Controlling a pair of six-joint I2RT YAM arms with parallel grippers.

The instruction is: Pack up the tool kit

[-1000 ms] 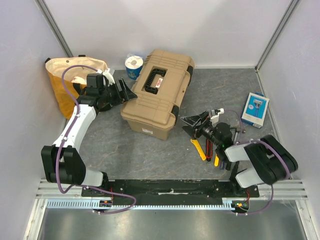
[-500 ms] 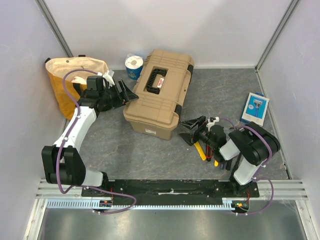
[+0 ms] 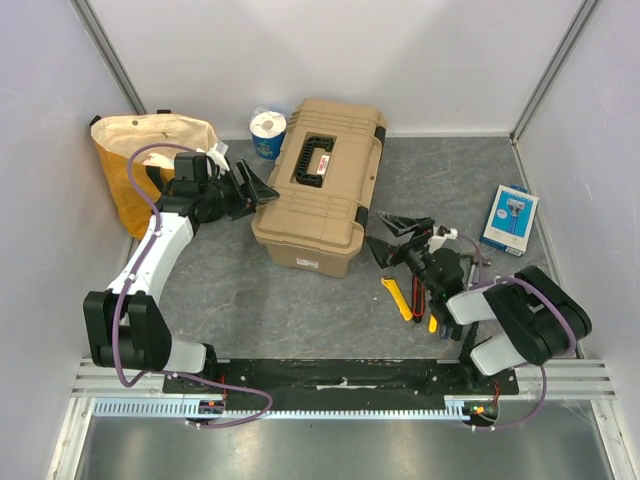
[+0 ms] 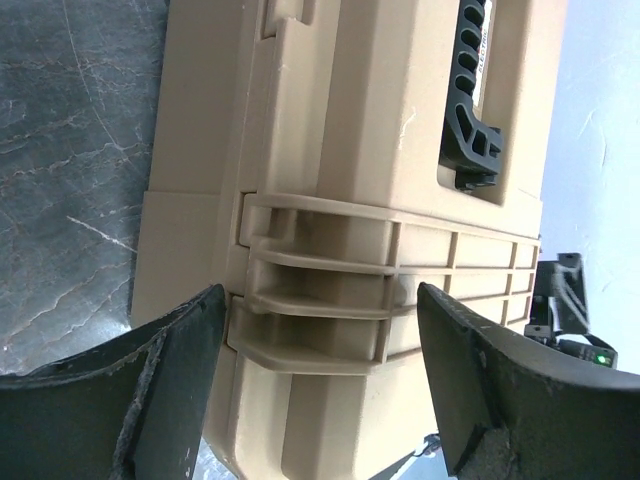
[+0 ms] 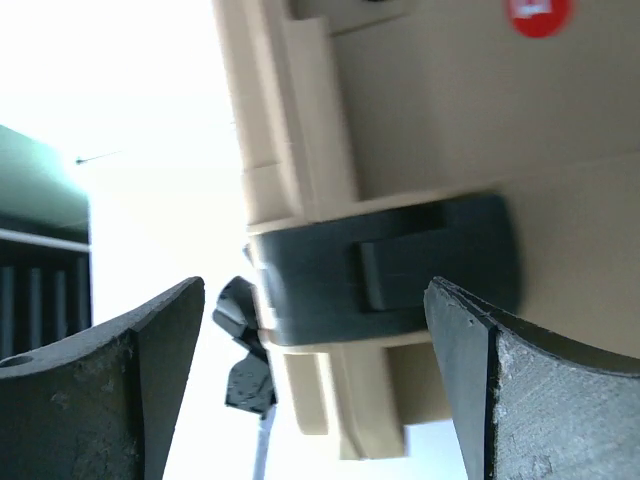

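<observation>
At far left of table (image 3: 250,290): yellow bag (image 3: 135,165). Left gripper (image 3: 262,190) just beside left end of toolbox (image 3: 320,185), jaws apart, ribbed end wall between them in wrist view. Toolbox mid-table, lid shut, handle up, between both grippers. Right gripper (image 3: 380,230) near its right side, jaws apart, facing black latch (image 5: 385,270). Cutters (image 3: 398,298) on table by right arm. Packet (image 3: 511,220) far right.

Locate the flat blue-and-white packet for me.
In the top external view, the blue-and-white packet lies at the far right, close to the right wall, with the right claw its nearest neighbour on its left.
</observation>
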